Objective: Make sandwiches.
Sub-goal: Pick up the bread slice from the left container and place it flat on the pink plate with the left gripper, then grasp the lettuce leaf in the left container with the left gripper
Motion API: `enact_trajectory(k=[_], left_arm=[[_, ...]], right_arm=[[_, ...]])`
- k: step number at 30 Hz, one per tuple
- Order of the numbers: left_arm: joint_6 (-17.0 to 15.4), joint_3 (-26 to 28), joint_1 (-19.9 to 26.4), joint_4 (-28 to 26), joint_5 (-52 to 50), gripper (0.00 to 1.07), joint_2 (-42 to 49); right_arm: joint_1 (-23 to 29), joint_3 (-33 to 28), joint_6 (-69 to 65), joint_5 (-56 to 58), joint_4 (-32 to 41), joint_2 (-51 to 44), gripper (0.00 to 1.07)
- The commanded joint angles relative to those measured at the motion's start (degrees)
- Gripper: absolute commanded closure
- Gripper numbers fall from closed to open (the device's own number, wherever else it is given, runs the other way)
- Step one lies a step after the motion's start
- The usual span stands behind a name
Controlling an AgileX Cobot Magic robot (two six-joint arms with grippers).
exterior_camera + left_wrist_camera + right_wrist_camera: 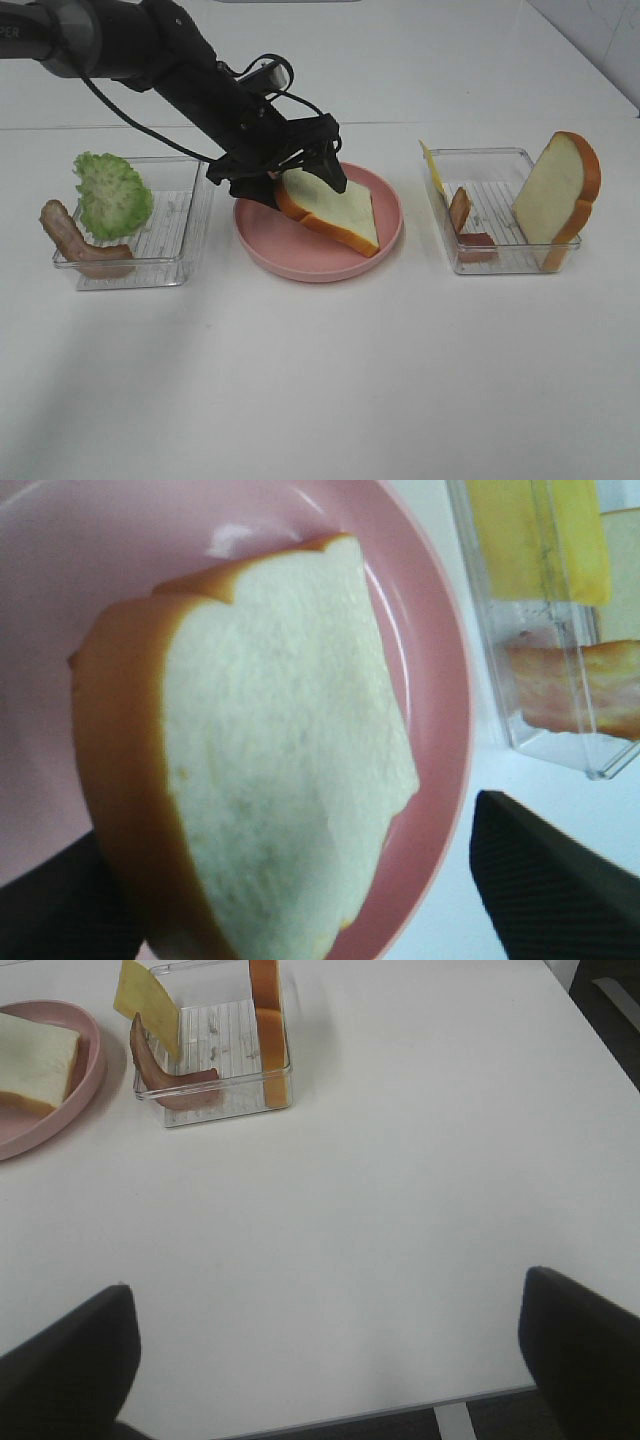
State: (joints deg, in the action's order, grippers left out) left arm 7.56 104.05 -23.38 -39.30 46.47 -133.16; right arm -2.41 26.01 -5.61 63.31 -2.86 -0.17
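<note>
White desk at frame centre carries the pink plate, where the bread slice lies between my left end effector's released, spread fingers, its length running toward lower right.

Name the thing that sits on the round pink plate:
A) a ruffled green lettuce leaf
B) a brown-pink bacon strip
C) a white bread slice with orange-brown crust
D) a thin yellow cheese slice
C: the white bread slice with orange-brown crust rests on the round pink plate, and no other food lies on it.
</note>
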Motion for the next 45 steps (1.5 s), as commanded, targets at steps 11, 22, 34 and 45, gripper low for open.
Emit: enact_trajectory(k=[11,22,34,45], left_arm=[[-16.8,7.5,-0.3,26.2,17.3,0.28,4.4],[-17.5,10.8,2.8,35.7,29.1,0.19,10.0],[-13.3,9.9,17.9,35.5,29.1,0.20,13.4],[-10.7,10.0,20.5,35.9,28.4,0.20,7.2]], right_arm=[[-0.2,-0.2,-0.4,-0.2,-0.1,-1.7,0.09],[-0.2,-0.2,-0.4,-0.2,-0.1,-1.7,0.09],[-0.2,-0.2,-0.4,-0.2,-0.1,-1.7,0.09],[-0.2,-0.2,-0.4,-0.2,-0.1,-1.7,0.09]])
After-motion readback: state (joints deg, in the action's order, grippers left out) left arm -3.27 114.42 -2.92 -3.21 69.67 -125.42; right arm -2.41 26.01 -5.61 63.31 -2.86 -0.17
